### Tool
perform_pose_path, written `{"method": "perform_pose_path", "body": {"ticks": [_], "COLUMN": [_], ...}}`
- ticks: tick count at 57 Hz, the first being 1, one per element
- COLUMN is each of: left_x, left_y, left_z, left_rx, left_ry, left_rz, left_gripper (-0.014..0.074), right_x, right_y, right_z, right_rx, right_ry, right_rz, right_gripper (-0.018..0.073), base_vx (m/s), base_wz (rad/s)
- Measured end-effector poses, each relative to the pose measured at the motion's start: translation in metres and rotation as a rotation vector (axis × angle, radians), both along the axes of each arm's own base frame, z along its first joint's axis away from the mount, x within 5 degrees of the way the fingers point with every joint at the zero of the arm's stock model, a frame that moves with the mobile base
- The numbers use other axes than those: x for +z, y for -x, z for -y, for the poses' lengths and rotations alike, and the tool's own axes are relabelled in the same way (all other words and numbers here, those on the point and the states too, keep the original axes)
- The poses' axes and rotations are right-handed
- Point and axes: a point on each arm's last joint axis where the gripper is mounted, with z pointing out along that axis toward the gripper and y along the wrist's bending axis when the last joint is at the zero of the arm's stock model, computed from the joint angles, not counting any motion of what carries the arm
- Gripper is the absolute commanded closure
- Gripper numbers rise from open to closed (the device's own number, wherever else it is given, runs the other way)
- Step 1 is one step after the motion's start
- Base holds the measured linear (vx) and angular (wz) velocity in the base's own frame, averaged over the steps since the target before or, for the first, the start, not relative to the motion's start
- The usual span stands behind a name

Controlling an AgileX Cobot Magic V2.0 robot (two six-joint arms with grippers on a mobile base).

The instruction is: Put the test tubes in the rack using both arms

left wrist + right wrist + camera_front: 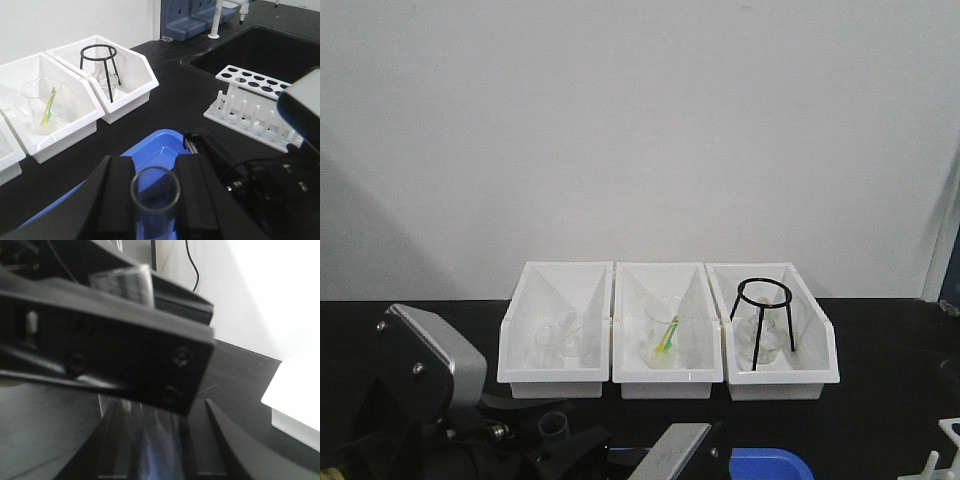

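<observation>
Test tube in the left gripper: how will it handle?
Clear, smooth glass test tube between the black fingers: probably slippery and brittle, so clamp gently. Round and slim: likely to roll if laid on the black counter.

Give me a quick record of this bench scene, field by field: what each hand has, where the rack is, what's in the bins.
Left hand: shut on a test tube, open mouth toward the wrist camera
Right hand: view blurred, grip unclear
Rack: white, on the black bench beside the sink; no tubes seen in it
Blue tray: below the left hand
Bins: three, white; middle holds a beaker, right a black tripod
</observation>
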Motion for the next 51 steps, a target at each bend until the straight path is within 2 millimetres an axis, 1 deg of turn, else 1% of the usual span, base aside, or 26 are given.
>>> {"method": "perform_pose_path", "body": {"ticks": [4, 8, 18, 22, 26, 31, 34, 35, 37, 38, 46, 51], "left_x": [0.002, 0.006, 0.024, 0.031, 0.038, 0.046, 0.048, 0.049, 0.048, 0.047, 0.031, 0.019], "left_y": [0.000, -0.001, 0.004, 0.009, 0.014, 0.020, 0.022, 0.023, 0.024, 0.024, 0.020, 0.022], "left_z": [0.000, -0.001, -0.010, -0.015, -0.020, -0.027, -0.031, -0.033, -0.037, -0.039, -0.059, -0.073], "left_rx": [0.004, 0.012, 0.031, 0.029, 0.022, 0.015, 0.017, 0.020, 0.030, 0.037, 0.124, 0.180], "left_ry": [0.009, 0.027, 0.098, 0.107, 0.104, 0.098, 0.095, 0.096, 0.091, 0.087, 0.054, 0.054], "left_rz": [0.015, 0.051, 0.143, 0.180, 0.231, 0.296, 0.325, 0.335, 0.345, 0.347, 0.331, 0.301], "left_gripper": [0.0191, 0.0181, 0.0191, 0.0211, 0.0263, 0.0376, 0.0465, 0.0511, 0.0568, 0.0612, 0.0619, 0.0618], "right_x": [0.000, -0.001, -0.003, -0.004, -0.004, -0.004, -0.004, -0.004, -0.004, -0.004, -0.004, 0.000], "right_y": [-0.001, -0.001, -0.001, -0.001, -0.003, -0.007, -0.010, -0.011, -0.014, -0.015, -0.022, -0.031], "right_z": [0.000, 0.001, 0.001, 0.001, 0.002, 0.005, 0.008, 0.009, 0.011, 0.013, 0.022, 0.034], "right_rx": [-0.008, -0.011, -0.015, -0.017, -0.035, -0.093, -0.143, -0.161, -0.196, -0.213, -0.315, -0.383], "right_ry": [-0.003, -0.002, 0.012, 0.020, 0.012, -0.020, -0.034, -0.033, -0.028, -0.022, 0.013, 0.005], "right_rz": [-0.008, -0.015, -0.029, -0.036, -0.051, -0.085, -0.097, -0.096, -0.089, -0.083, -0.053, -0.047], "right_gripper": [0.0570, 0.0570, 0.0570, 0.0570, 0.0570, 0.0569, 0.0567, 0.0566, 0.0566, 0.0566, 0.0566, 0.0566], "base_vx": [0.00, 0.00, 0.00, 0.00, 0.00, 0.00, 0.00, 0.00, 0.00, 0.00, 0.00, 0.00], "base_wz": [0.00, 0.00, 0.00, 0.00, 0.00, 0.00, 0.00, 0.00, 0.00, 0.00, 0.00, 0.00]}}
